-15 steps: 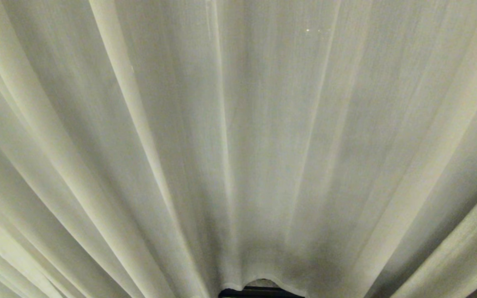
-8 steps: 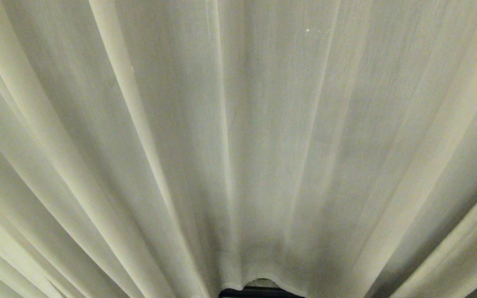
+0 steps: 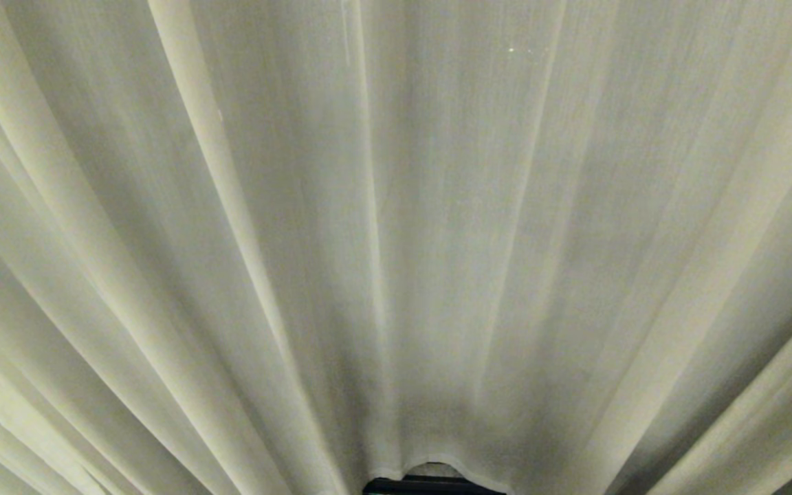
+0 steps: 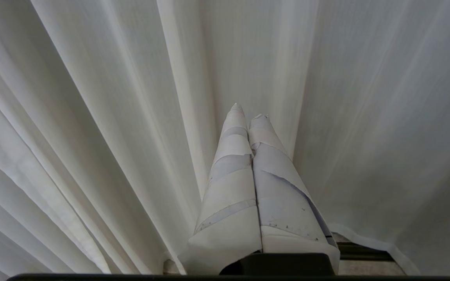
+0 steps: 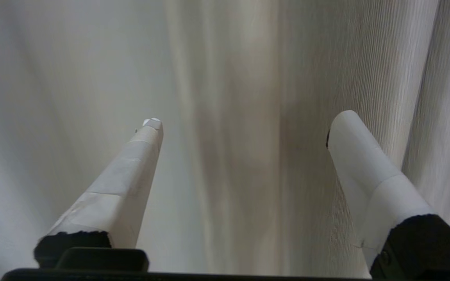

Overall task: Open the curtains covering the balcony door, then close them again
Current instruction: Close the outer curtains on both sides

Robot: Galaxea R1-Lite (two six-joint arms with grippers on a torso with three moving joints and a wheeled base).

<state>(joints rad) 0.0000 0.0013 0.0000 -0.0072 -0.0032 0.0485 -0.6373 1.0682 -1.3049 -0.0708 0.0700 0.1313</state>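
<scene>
Curtains [image 3: 396, 240] drawn shut, filling head view; door hidden behind, only dark strip at hem. Best to bunch one thick pleat deep btwn fingers before pulling sideways, not pinch thin sheer. R gripper [image 5: 244, 128] spread wide, empty, facing folds. L gripper [image 4: 248, 113] pressed closed, empty, parked near fabric.

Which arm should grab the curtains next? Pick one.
Right. The right tool is spread wide, facing a fold of the curtains. The left tool is shut, merely pointing at the fabric.
</scene>
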